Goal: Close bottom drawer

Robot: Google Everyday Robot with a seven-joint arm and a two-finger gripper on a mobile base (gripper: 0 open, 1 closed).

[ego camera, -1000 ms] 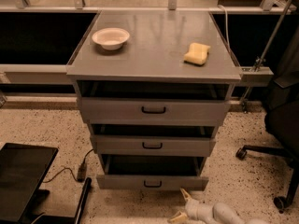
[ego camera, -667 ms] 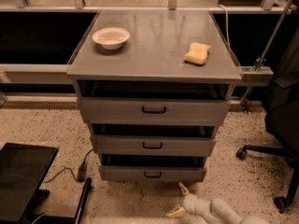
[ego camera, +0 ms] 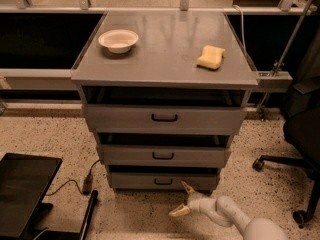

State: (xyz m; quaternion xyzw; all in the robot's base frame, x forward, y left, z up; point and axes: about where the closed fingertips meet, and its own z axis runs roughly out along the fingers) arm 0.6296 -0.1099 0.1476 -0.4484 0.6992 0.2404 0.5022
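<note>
The bottom drawer (ego camera: 162, 181) is the lowest and slimmest front of the grey metal cabinet (ego camera: 165, 69), with a small dark handle (ego camera: 163, 182). Its front stands only slightly out, with a dark gap above it. My gripper (ego camera: 183, 200) is low at the front right of the drawer, just off its face. Its two pale fingers are spread open and hold nothing. One fingertip (ego camera: 186, 186) is near the drawer's lower right edge. My white arm (ego camera: 235, 219) comes in from the bottom right.
The middle drawer (ego camera: 163, 155) and top drawer (ego camera: 164, 118) both stand partly open. A white bowl (ego camera: 118, 40) and a yellow sponge (ego camera: 210, 57) lie on the cabinet top. A black panel (ego camera: 22, 191) and cable (ego camera: 75, 184) lie at left, an office chair (ego camera: 300, 129) at right.
The bottom drawer has slid back from well open to nearly in. My gripper has followed it toward the cabinet, up and slightly left.
</note>
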